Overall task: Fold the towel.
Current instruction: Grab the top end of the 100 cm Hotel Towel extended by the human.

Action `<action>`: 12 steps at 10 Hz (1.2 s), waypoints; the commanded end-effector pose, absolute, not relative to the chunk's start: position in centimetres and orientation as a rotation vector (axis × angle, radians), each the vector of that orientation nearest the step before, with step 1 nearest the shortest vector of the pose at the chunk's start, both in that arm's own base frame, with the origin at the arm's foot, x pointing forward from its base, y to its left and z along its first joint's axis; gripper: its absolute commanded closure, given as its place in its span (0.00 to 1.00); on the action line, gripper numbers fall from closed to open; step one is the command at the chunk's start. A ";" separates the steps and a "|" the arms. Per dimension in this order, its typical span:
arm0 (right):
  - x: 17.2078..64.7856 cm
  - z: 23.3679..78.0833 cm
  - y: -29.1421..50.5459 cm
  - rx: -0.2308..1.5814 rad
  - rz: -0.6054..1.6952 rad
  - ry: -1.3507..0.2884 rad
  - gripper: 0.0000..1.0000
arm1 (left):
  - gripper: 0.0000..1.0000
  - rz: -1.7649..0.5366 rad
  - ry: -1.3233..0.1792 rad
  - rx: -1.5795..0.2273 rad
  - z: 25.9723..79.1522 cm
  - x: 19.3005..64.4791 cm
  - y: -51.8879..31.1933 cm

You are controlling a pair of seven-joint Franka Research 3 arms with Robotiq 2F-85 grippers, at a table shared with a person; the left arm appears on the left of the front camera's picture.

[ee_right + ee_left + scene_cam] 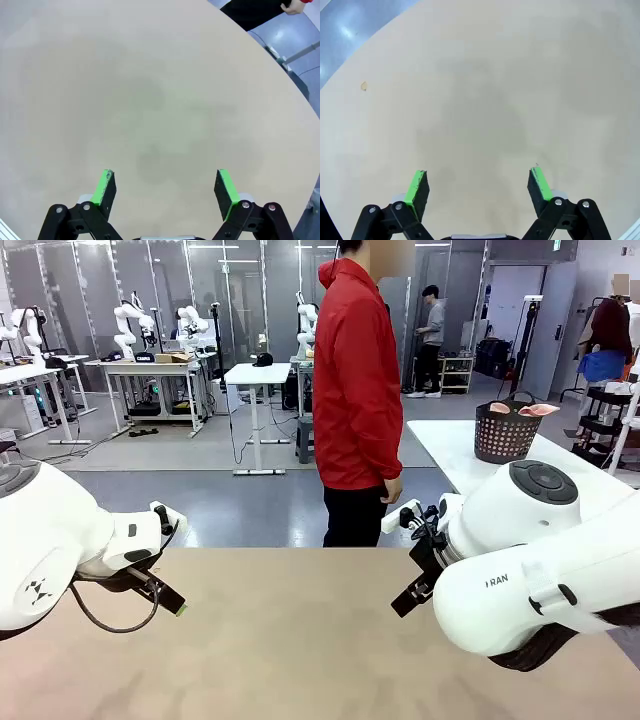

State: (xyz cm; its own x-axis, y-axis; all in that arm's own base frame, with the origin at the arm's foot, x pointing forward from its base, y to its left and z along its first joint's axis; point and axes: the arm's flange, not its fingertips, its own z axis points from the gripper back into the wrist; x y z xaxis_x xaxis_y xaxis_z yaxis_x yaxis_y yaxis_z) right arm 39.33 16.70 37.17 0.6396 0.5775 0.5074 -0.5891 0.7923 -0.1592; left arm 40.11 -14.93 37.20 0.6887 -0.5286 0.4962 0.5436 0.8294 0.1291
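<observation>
A bit of salmon-pink cloth, the towel (541,410), lies over the rim of a dark basket (505,432) on the white table at the back right, far from both arms. My left gripper (168,600) hangs low over the left of the beige table (300,640), open with nothing between its green pads (417,187). On the right side my right gripper (408,598) is likewise open and empty. In the left wrist view the left gripper (480,182) looks down on bare tabletop, and so does the right gripper (165,186) in the right wrist view.
A person in a red jacket (355,390) stands at the table's far edge, turned sideways, one hand (391,490) down at the side. The white table (450,450) carrying the basket stands behind to the right. A small mark (364,86) dots the tabletop.
</observation>
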 end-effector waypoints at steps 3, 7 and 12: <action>39.3 37.2 16.7 0.022 0.665 -0.571 0.00 | 0.00 -0.600 -0.546 -0.029 37.2 40.1 -15.0; 39.3 37.2 16.7 0.022 0.665 -0.571 0.00 | 0.00 -0.600 -0.546 -0.029 37.2 40.1 -15.0; 39.6 39.7 16.7 0.031 0.670 -0.565 0.00 | 0.00 -0.613 -0.542 -0.072 39.2 40.2 -14.9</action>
State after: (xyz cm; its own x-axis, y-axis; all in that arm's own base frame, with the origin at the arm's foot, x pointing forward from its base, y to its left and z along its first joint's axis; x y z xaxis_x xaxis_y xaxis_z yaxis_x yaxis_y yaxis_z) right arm 39.45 16.76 37.72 0.6373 0.5792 0.5083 -0.5901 0.7910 -0.1614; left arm 40.11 -15.13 37.62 0.6867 -0.5257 0.5021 0.5443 0.8297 0.1242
